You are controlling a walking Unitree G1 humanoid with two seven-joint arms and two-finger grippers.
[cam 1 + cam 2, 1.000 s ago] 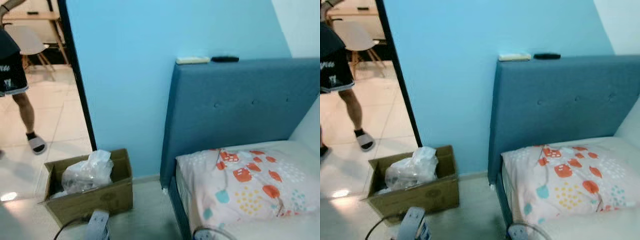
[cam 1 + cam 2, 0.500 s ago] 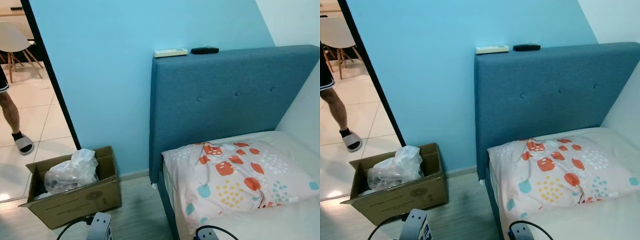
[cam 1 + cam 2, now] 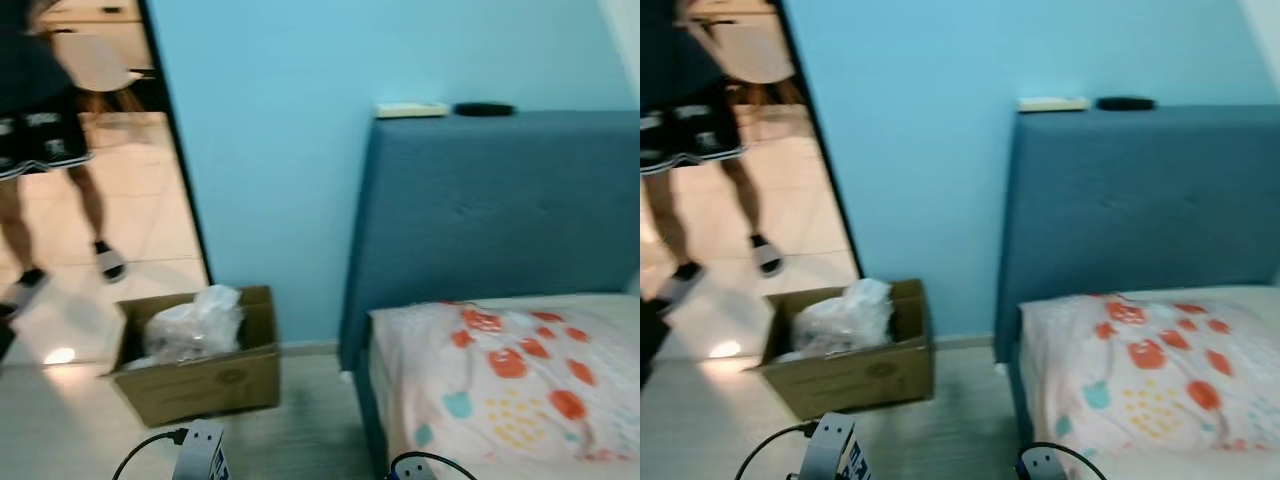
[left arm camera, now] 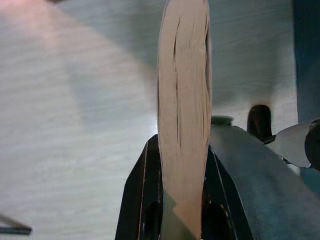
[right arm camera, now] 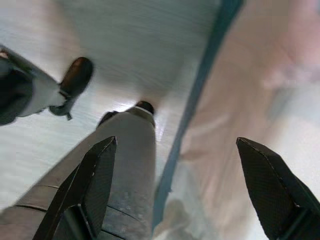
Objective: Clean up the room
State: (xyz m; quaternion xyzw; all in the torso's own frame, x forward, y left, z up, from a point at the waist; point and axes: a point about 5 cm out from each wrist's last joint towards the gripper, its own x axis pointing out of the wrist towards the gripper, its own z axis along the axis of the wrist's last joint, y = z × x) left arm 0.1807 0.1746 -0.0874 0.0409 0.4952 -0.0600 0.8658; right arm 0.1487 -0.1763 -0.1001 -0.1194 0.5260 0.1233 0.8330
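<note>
A blue bed (image 3: 500,230) is seen against the blue wall (image 3: 290,120). Two remotes (image 3: 411,110) are laid on its headboard. A person's legs (image 3: 60,200) are seen far beside the bed.

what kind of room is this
Most likely a bedroom in a home: a bed with a blue padded headboard and a patterned pillow stands against a light blue wall, with a cardboard box of plastic bags on the floor beside a doorway.
</note>
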